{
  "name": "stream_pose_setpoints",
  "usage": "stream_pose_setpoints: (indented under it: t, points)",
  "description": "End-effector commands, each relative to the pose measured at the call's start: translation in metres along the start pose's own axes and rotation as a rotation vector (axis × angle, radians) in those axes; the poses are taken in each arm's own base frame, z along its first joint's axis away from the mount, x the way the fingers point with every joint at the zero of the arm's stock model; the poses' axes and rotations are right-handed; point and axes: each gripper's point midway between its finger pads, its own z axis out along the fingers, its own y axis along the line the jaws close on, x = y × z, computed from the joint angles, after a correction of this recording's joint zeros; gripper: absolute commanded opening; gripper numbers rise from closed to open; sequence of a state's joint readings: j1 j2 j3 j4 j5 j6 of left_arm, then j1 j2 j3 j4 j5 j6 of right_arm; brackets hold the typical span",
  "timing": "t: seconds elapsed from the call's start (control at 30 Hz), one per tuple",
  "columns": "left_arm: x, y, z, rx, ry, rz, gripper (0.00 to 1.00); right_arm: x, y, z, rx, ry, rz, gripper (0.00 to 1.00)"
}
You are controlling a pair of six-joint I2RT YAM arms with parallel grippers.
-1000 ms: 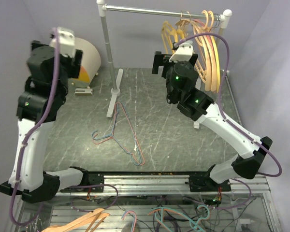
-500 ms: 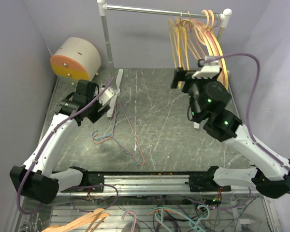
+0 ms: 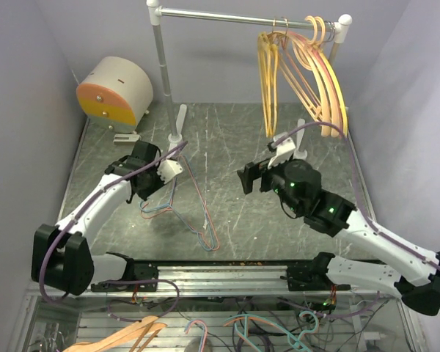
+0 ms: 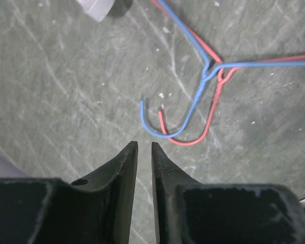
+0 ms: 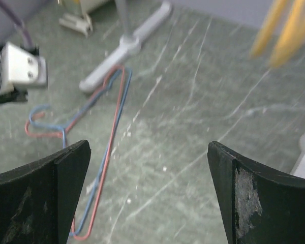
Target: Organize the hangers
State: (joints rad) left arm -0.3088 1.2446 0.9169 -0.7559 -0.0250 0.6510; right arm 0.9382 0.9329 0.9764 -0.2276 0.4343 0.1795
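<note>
Two thin wire hangers, one blue [image 4: 195, 102] and one red [image 4: 212, 113], lie nested on the table [image 3: 194, 196], hooks pointing near-left. My left gripper [image 4: 144, 144] hovers low just short of those hooks [image 3: 148, 195], its jaws drawn to a narrow slit with nothing between them. My right gripper [image 5: 148, 145] stands wide open and empty over the table's middle [image 3: 248, 178], facing the wire hangers [image 5: 113, 122]. Several thick yellow and orange hangers [image 3: 315, 81] hang on the rail [image 3: 227, 14].
The rail's white left foot [image 3: 174, 141] lies just beyond the wire hangers [image 4: 94, 7] [image 5: 127, 47]. A cream and orange drum [image 3: 114, 92] sits at the back left. More hangers [image 3: 125, 336] lie below the table's front edge.
My left arm swung down from high at the back left to the wire hangers' hooks, its jaws narrowing. My right arm came away from the hung hangers and lowered toward the table's middle.
</note>
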Motion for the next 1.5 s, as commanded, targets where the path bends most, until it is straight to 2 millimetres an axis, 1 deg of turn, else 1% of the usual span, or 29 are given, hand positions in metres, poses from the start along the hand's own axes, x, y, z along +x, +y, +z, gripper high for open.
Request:
stream_pose_setpoints:
  t: [0.0,0.03,0.07,0.17,0.27,0.33,0.4,0.6,0.7,1.03,1.27,1.33,1.37,1.4,1.47]
  points:
    - [-0.012,-0.014,0.022,0.104,-0.054,0.031,0.36,0.033,0.019,0.003,-0.081,0.073,0.074,1.00]
    - [-0.009,-0.017,0.028,0.120,-0.041,0.036,0.40,0.036,0.019,0.004,-0.077,0.075,0.076,1.00]
    - [-0.005,-0.019,0.034,0.129,-0.026,0.044,0.42,0.038,0.019,0.005,-0.075,0.077,0.075,1.00]
    - [0.002,-0.025,0.048,0.149,0.005,0.041,0.45,0.041,0.019,0.009,-0.069,0.077,0.062,1.00]
    - [0.008,-0.034,0.054,0.197,0.028,0.041,0.47,0.047,0.017,0.015,-0.052,0.095,0.043,1.00]
    - [0.011,-0.039,0.054,0.214,0.028,0.047,0.47,0.051,0.017,0.017,-0.046,0.106,0.037,1.00]
    - [0.015,-0.039,0.055,0.197,0.036,0.048,0.46,0.053,0.016,0.017,-0.044,0.103,0.038,1.00]
    - [0.029,-0.041,0.066,0.181,0.077,0.052,0.42,0.056,0.017,0.018,-0.050,0.097,0.028,1.00]
    - [0.032,-0.043,0.068,0.188,0.086,0.054,0.41,0.057,0.015,0.019,-0.040,0.105,0.027,1.00]
    - [0.040,-0.039,0.080,0.151,0.120,0.063,0.40,0.054,0.010,0.014,-0.024,0.092,0.028,1.00]
    - [0.050,-0.048,0.088,0.192,0.154,0.067,0.38,0.054,0.009,0.013,-0.020,0.088,0.027,1.00]
    - [0.052,-0.051,0.089,0.203,0.162,0.072,0.37,0.057,0.010,0.015,-0.021,0.098,0.022,1.00]
    - [0.053,-0.051,0.089,0.205,0.166,0.075,0.34,0.059,0.010,0.015,-0.021,0.103,0.021,1.00]
    - [0.054,-0.052,0.088,0.211,0.168,0.077,0.27,0.060,0.010,0.015,-0.023,0.107,0.021,1.00]
    - [0.053,-0.053,0.087,0.219,0.171,0.077,0.18,0.065,0.011,0.016,-0.026,0.120,0.024,1.00]
